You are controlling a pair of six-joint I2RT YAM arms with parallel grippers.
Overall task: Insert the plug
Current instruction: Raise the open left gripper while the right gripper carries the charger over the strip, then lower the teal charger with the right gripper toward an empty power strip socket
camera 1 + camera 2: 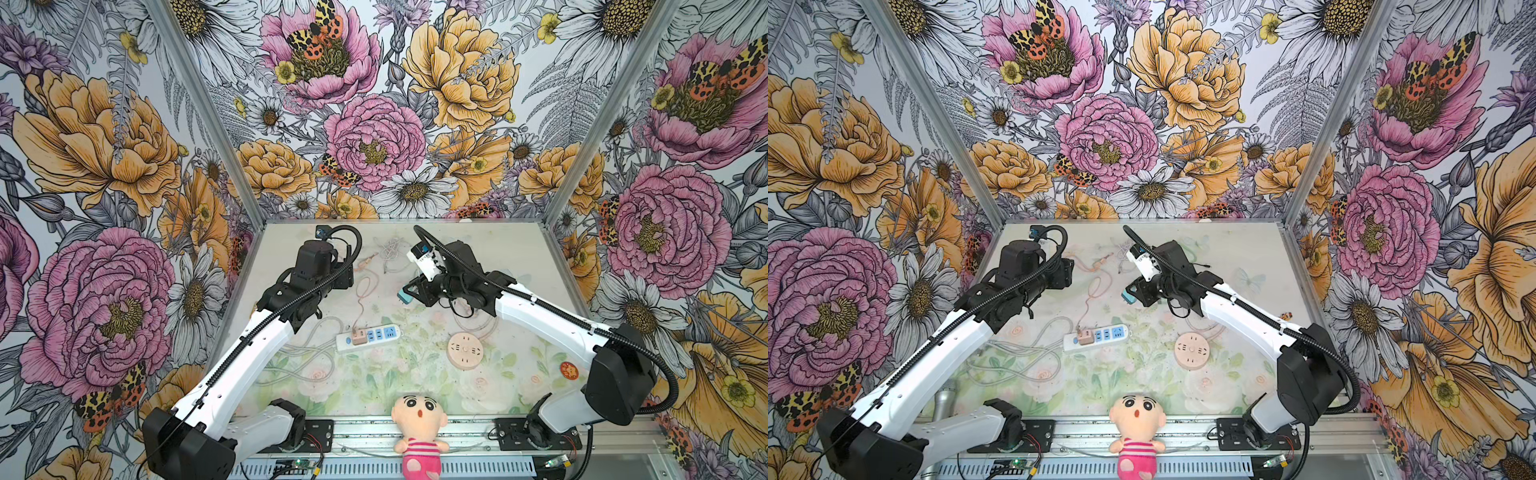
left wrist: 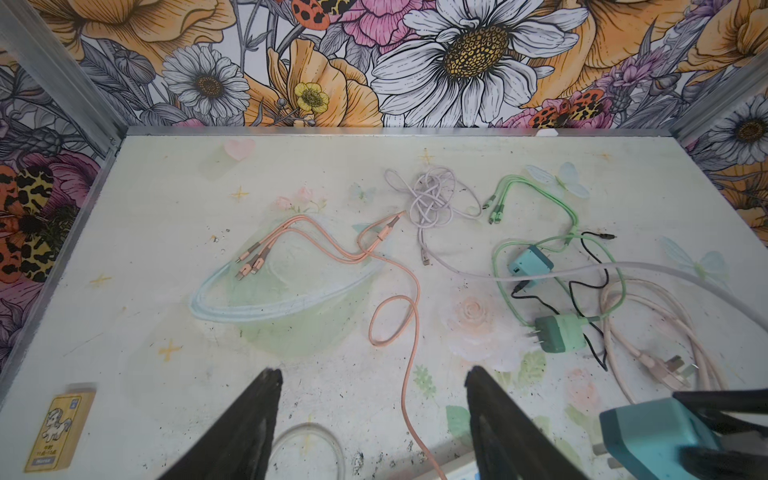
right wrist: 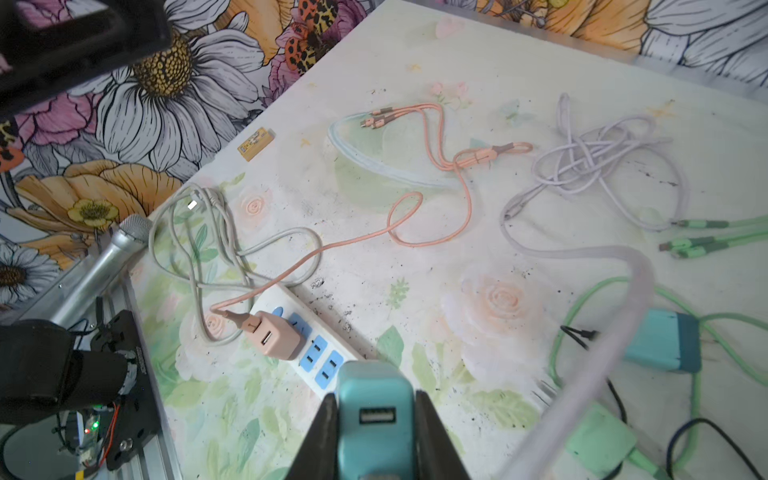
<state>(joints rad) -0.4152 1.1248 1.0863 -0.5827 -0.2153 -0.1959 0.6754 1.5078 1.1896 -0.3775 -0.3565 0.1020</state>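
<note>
A teal plug (image 3: 376,411), a small charger block with a USB port facing the camera, sits between the fingers of my right gripper (image 3: 375,395), which is shut on it. In both top views the plug (image 1: 404,296) (image 1: 1128,297) hangs above the table, behind and to the right of the white power strip (image 1: 384,332) (image 1: 1115,332). The strip (image 3: 320,347) has blue sockets, and a pink charger (image 3: 274,338) is plugged in at one end. My left gripper (image 2: 374,371) is open over bare table with nothing between its fingers; the held plug (image 2: 656,440) shows beside it.
A round pink socket disc (image 1: 464,350) lies right of the strip. Loose pink (image 2: 399,307), lilac (image 2: 432,199) and green (image 2: 557,249) cables, a second teal charger (image 2: 530,266) and a green charger (image 2: 557,332) crowd the back. A doll (image 1: 417,419) sits at the front edge.
</note>
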